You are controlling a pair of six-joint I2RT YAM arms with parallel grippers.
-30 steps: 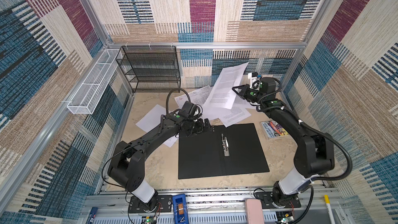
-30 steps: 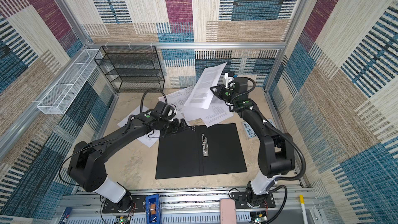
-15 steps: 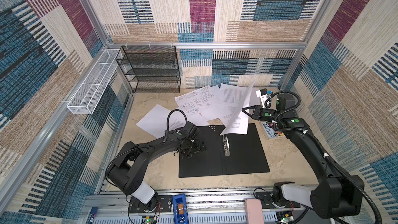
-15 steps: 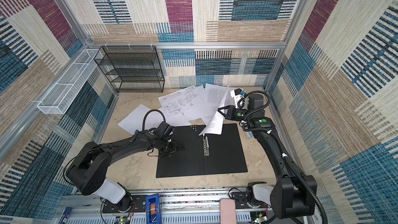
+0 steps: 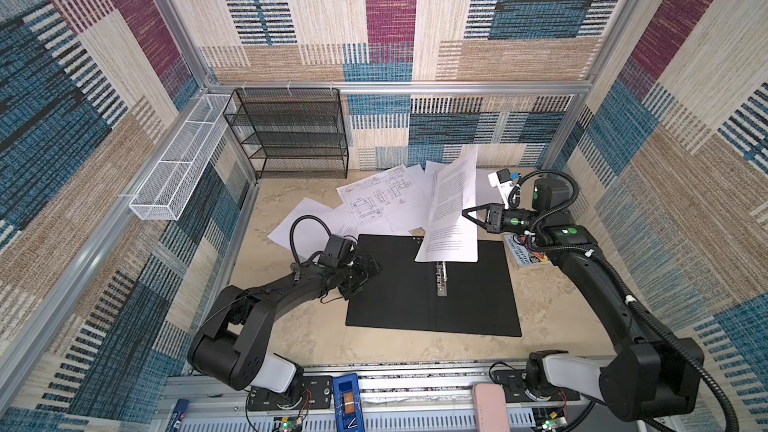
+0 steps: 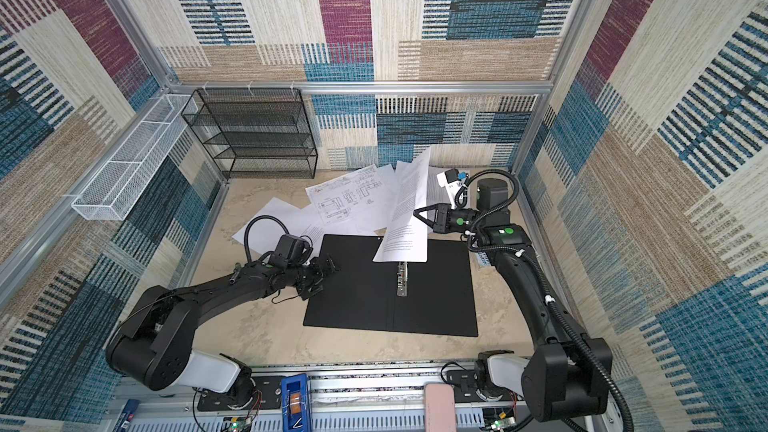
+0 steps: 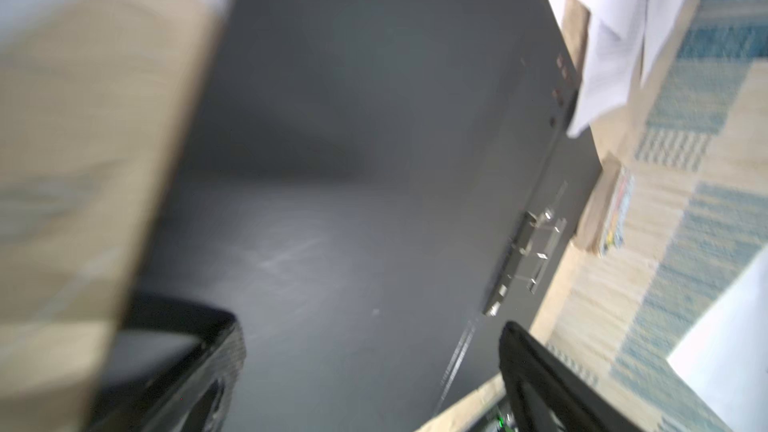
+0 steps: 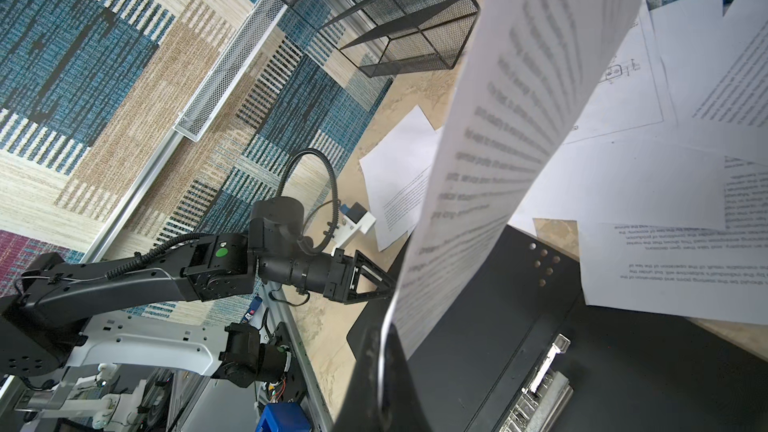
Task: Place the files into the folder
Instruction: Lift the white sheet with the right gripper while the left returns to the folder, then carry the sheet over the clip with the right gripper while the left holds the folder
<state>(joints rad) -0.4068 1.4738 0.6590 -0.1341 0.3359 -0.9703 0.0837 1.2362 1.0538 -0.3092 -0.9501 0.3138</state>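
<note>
The folder (image 5: 399,297) (image 6: 357,301) lies open and flat on the table, black inside up, with its metal clip (image 5: 441,280) along the spine. My right gripper (image 5: 464,214) (image 6: 416,213) is shut on one of the files, a printed sheet (image 5: 451,209) (image 8: 519,139). That sheet hangs over the folder's far half, its lower edge near the top of the clip. My left gripper (image 5: 363,278) (image 7: 370,367) is open, low over the folder's left edge (image 7: 353,160), holding nothing. More files (image 5: 378,195) lie scattered behind the folder.
A colourful book (image 5: 525,253) lies right of the folder, under my right arm. A black mesh rack (image 5: 291,135) stands at the back left. A white wire basket (image 5: 178,164) hangs on the left wall.
My right gripper carried the printed sheet from the back pile forward, over the folder's far half. My left gripper slid nearer along the folder's left edge and is still moving.
</note>
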